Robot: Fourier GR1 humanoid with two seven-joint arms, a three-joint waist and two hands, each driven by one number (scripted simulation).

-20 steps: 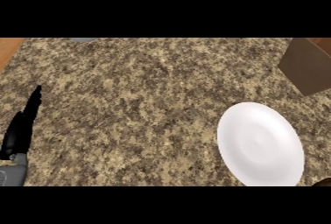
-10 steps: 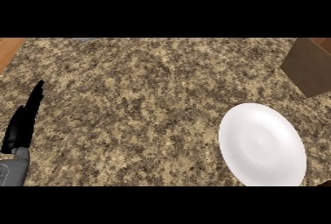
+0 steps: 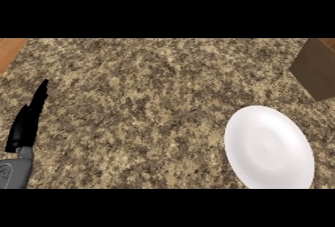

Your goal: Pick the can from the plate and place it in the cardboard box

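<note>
A white plate [image 3: 268,148] lies on the speckled granite counter [image 3: 150,97] at the lower right, and nothing stands on it. No can shows anywhere in the head view. Part of the brown cardboard box [image 3: 317,66] sits at the upper right edge, cut off by the frame. My left hand [image 3: 27,119] rests at the left edge with its fingers straight and pointing up, holding nothing. My right hand is out of view.
A strip of wooden surface [image 3: 9,48] shows past the counter's upper left corner. Bare granite stretches between my left hand and the plate.
The view has shifted slightly: the plate and box sit a little further right and lower than before. A dark shape at the lower right a second ago is gone. The left hand stays resting.
</note>
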